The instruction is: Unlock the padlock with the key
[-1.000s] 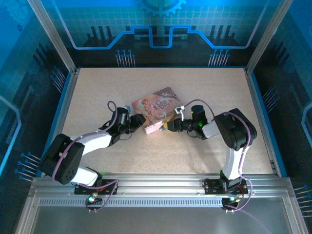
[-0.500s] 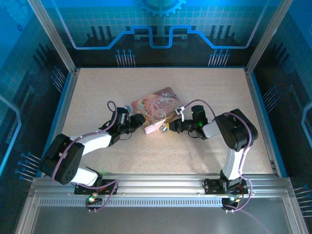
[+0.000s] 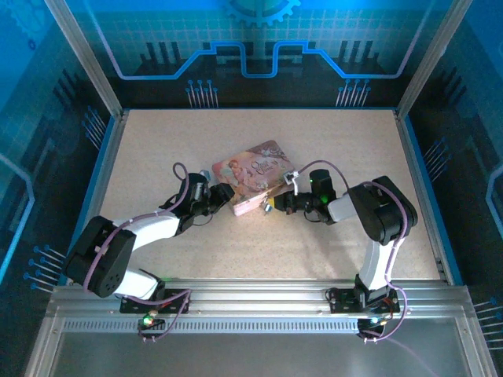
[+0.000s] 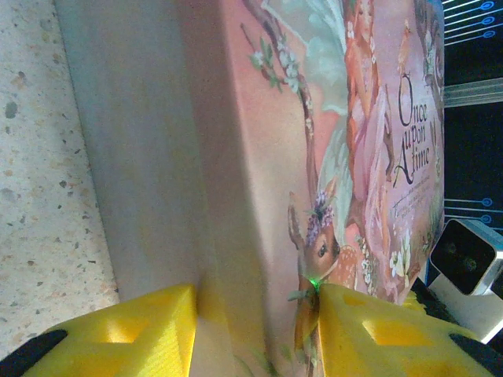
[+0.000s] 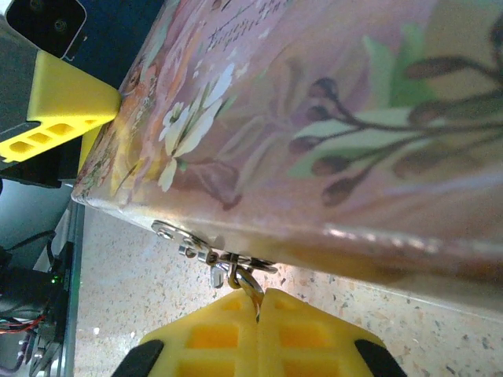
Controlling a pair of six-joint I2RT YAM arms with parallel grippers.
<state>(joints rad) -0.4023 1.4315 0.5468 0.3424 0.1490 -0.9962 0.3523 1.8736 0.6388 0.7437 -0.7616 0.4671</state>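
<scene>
Top cam: left gripper [image 3: 226, 195] and right gripper [image 3: 272, 206] meet at the pink tin's [image 3: 255, 171] near edge. Left wrist: 2 fingers [image 4: 118, 338] clamp the tin. Right wrist: fingers [image 5: 204, 342] pressed together, pinching a thin metal sliver [image 5: 253, 297] under the padlock [image 5: 232, 271] on the tin's clasp. Can't tell if it's the key.

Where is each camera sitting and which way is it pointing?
Top external: above and behind the bases, looking down on the table, both arms and the tin.
Left wrist: beside the tin, looking along its side; left tool clamps it.
Right wrist: low, facing the tin's clasp edge; right tool shut on a small metal piece.
Shared: both wrist views show the tin from opposite ends.
</scene>
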